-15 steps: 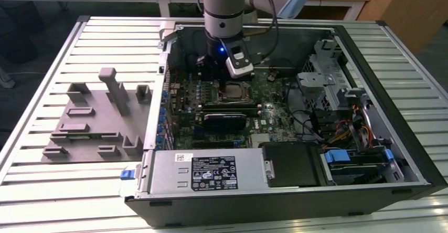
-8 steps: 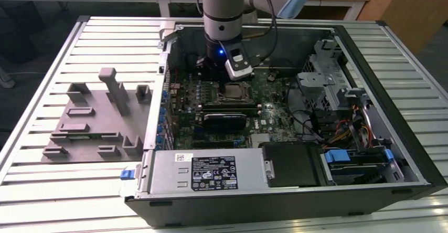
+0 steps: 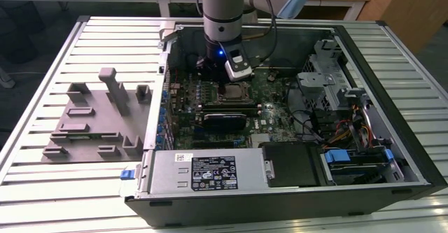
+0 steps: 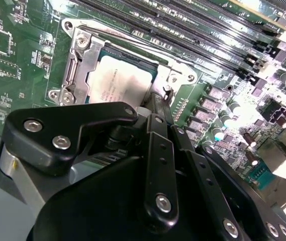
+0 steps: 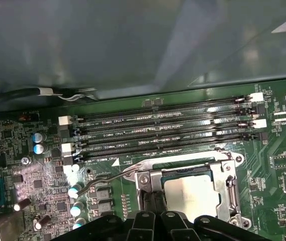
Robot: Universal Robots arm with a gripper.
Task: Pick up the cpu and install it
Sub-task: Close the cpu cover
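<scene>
Cpu (image 5: pixel 190 196): lies flat in the socket (image 5: pixel 231 175) on the motherboard (image 5: pixel 278 145), silver top up.
Gripper (image 5: pixel 154 198): fingers closed together, holding nothing, tips at the socket frame just beside the cpu's edge.
Case (image 3: pixel 409 154): open, on the slatted tabletop (image 3: pixel 105 39).

Inside the open black metal computer case (image 3: pixel 280 209), the small silver-grey square cpu (image 4: pixel 120 83) lies in the socket on the green motherboard (image 5: pixel 278 130), with the black gripper (image 3: pixel 231 83) just above. The grey moulded plastic fixture tray (image 3: pixel 84 123) lies outside the case, on the exterior view's left.
</scene>
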